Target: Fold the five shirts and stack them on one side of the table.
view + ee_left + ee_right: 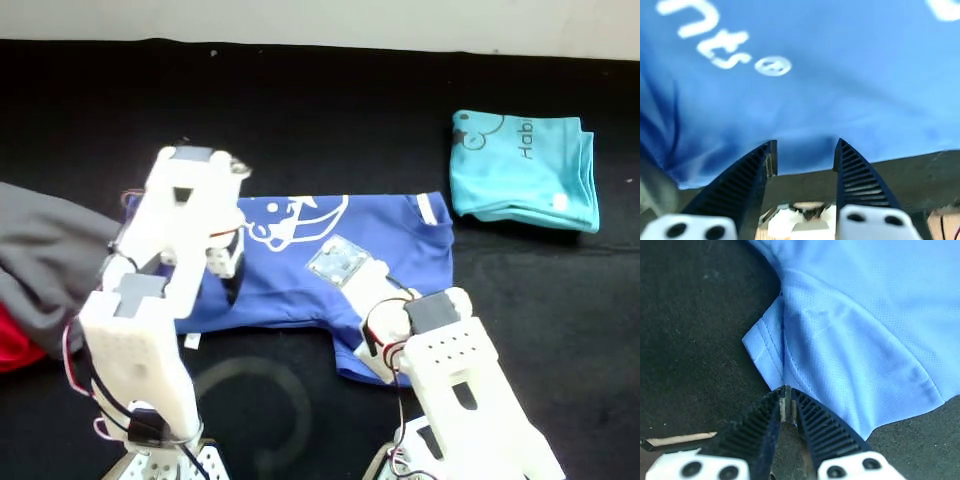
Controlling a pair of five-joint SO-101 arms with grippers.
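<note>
A blue shirt [310, 265] with white print lies spread flat in the middle of the black table. My left gripper [805, 146] is open, with its tips at the shirt's near edge [805, 100]; in the high view it hangs over the shirt's left part [231, 278]. My right gripper [785, 392] is shut just above the hem of the blue sleeve [770, 355], at the shirt's near right corner [372, 350]. A folded cyan shirt [525, 172] rests at the back right.
Grey cloth [45, 255] and a bit of red cloth [12, 340] are heaped at the left edge. Bare black tabletop [300, 100] stretches behind the blue shirt and to the right of the right arm.
</note>
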